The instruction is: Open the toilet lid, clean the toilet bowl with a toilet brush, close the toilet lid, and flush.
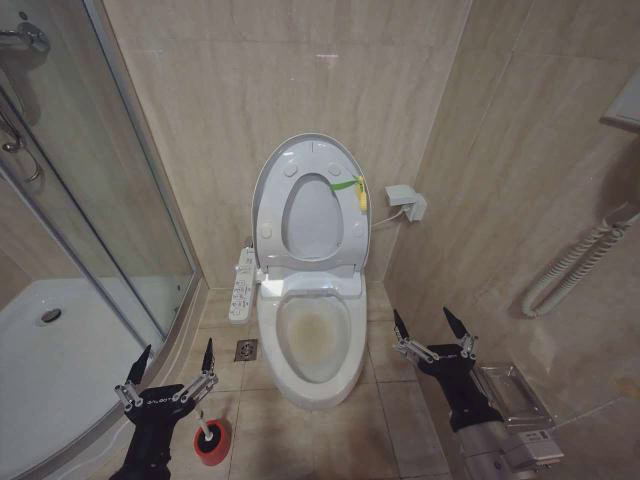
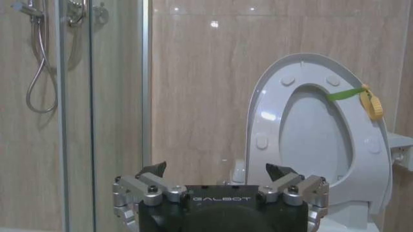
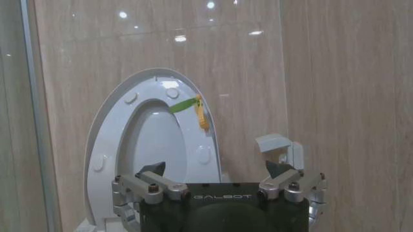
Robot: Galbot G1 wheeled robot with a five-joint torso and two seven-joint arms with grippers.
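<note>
On beige tiled floor (image 1: pixel 395 420): toilet lid (image 1: pixel 272 185) raised, left claw (image 1: pixel 170 372), right claw (image 1: pixel 432 333) both spread, empty.

Bright, even bathroom light with glare on glossy tile and glass

In the head view, soft overhead light fills the room; a small highlight sits at the top centre on the wall tiles (image 1: pixel 330 60), and straight lines bow toward the frame edges, most of all the shower screen (image 1: pixel 120 200) at the left. The toilet bowl (image 1: pixel 318 345) casts only a faint shadow on the floor at lower centre. Both wrist views show round ceiling-light reflections along the top of the frame, with pale streaks on glass. The raised toilet lid (image 2: pixel 268 116) carries a soft sheen mid-frame. Focus holds throughout.
</note>
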